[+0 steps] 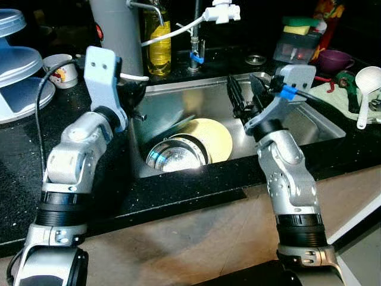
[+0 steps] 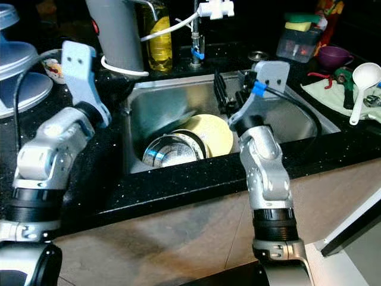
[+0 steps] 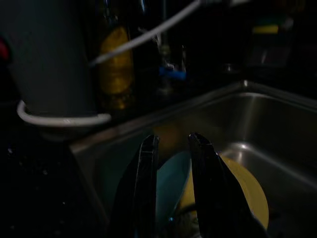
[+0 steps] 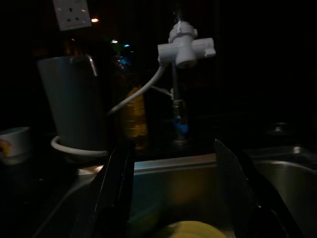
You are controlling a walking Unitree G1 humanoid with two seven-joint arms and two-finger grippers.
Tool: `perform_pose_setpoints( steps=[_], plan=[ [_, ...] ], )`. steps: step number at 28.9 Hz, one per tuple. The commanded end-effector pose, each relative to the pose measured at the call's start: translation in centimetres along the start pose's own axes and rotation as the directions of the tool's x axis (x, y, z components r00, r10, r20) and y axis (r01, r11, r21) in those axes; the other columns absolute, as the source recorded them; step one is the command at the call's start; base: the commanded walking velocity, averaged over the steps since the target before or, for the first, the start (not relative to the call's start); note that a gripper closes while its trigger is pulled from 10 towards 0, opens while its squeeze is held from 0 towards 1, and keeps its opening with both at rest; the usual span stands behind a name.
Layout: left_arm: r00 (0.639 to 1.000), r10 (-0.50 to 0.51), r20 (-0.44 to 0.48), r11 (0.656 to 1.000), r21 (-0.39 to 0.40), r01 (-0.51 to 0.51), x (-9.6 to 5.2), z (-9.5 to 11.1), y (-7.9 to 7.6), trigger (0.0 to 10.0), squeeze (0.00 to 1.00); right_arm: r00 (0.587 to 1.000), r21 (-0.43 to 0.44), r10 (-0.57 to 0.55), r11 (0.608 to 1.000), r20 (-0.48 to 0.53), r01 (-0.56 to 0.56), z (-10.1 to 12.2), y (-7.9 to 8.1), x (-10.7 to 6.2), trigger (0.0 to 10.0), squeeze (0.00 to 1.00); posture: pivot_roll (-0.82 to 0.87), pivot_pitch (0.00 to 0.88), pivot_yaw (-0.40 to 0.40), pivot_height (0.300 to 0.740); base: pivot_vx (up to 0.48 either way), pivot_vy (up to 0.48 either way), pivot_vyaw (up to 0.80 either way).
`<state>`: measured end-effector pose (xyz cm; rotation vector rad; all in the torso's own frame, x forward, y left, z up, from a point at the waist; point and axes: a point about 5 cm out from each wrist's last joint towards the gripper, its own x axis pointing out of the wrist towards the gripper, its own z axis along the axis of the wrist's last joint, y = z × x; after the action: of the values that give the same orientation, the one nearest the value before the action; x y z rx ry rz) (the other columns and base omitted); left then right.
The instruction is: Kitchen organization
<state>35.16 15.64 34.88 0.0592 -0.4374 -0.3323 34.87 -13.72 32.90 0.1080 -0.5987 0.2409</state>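
Note:
A steel sink [image 1: 309, 122] holds a yellow plate [image 1: 215, 138] leaning behind an upturned steel bowl [image 1: 172, 156]. The edge of a teal plate [image 1: 178, 126] shows beside them. My left gripper [image 1: 136, 98] hovers at the sink's left rim, pointing over the dishes; in the left wrist view its fingers [image 3: 148, 163] stand a narrow gap apart with nothing between. My right gripper [image 1: 243, 83] hangs above the middle of the sink, just right of the yellow plate, wide open and empty. It appears again as the right gripper [image 4: 171, 145], facing the white tap head [image 4: 184, 47].
On the black counter behind the sink are a grey cylinder [image 1: 119, 30], a yellow oil bottle [image 1: 158, 47] and the tap [image 1: 221, 11]. A mug [image 1: 59, 68] and stacked pale plates [image 1: 15, 71] stand at left. At right are a sponge box [image 1: 297, 42], purple bowl [image 1: 334, 59] and white ladle [image 1: 367, 80].

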Motion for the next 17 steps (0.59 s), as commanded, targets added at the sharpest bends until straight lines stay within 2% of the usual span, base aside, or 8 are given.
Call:
perform_pose_setpoints(
  steps=[1,17],
  plan=[
    [1.000,0.005,0.023,1.000,0.026,-0.006,-0.20,0.15,-0.45,10.0,0.00,1.000,-0.035,-0.009,0.999,0.012,0.009,0.17,0.03,-0.41,10.0,0.00,0.04,0.231,0.016,0.740,0.000,0.000,0.00],
    [0.999,0.044,0.014,0.999,0.031,-0.044,-0.92,-0.06,-0.69,10.0,0.00,1.000,-0.033,-0.026,0.999,-0.003,0.026,0.04,0.28,-0.85,10.0,0.00,0.03,0.225,0.014,0.740,0.000,0.000,0.00]
  ],
)
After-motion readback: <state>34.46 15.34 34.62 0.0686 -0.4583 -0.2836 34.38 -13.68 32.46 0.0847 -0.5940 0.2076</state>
